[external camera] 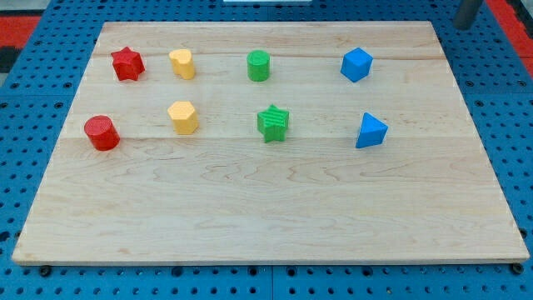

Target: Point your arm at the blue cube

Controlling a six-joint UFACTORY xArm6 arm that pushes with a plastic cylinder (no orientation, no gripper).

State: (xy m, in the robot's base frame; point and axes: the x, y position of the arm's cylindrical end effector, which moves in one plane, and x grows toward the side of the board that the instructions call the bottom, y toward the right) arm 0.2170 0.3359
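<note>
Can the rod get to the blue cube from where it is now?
Probably yes: my tip sits off the board at the view's top right, and no block lies between it and the blue cube.

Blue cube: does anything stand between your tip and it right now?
Nothing visible does. My tip sits at the view's top right, just off the board's corner, and the blue cube lies down and to the view's left of it, with only bare wooden board between. The blue pyramid-like block lies below, off that line.

my tip (466,25) at view's top right corner, off board (266,217), well apart from blue cube (356,64).
</note>
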